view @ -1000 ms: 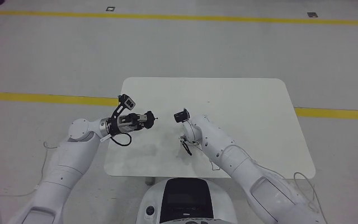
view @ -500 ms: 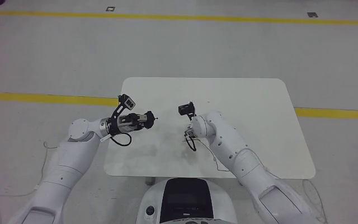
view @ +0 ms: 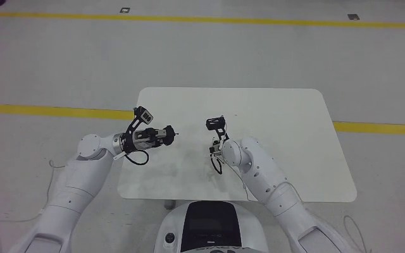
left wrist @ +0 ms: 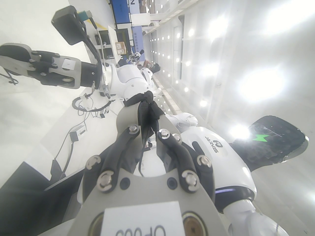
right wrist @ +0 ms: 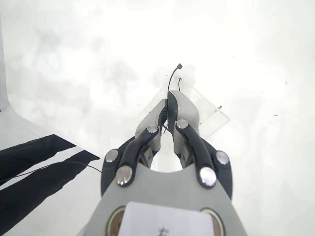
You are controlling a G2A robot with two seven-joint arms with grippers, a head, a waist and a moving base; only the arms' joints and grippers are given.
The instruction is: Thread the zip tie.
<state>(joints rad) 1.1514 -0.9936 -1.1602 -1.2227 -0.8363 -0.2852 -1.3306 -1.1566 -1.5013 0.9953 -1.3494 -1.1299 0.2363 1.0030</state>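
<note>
The white bench (view: 285, 126) carries little: a clear flat plate (right wrist: 211, 114) lies on it near the middle, and the yellow floor line passes behind. At the left side, the left pincer (view: 173, 134) hangs above the bench edge and points sideways toward the other arm. Its fingers are pressed together, and a thin dark strand (left wrist: 142, 148) runs between them; what this strand is, I cannot tell. More to the right, well apart from it, the right pincer (right wrist: 168, 99) points down at the bench, just above the clear plate. It is closed on the black zip tie (right wrist: 172, 77), which sticks out beyond the fingertips with its small head at the far end, above the bench surface.
</note>
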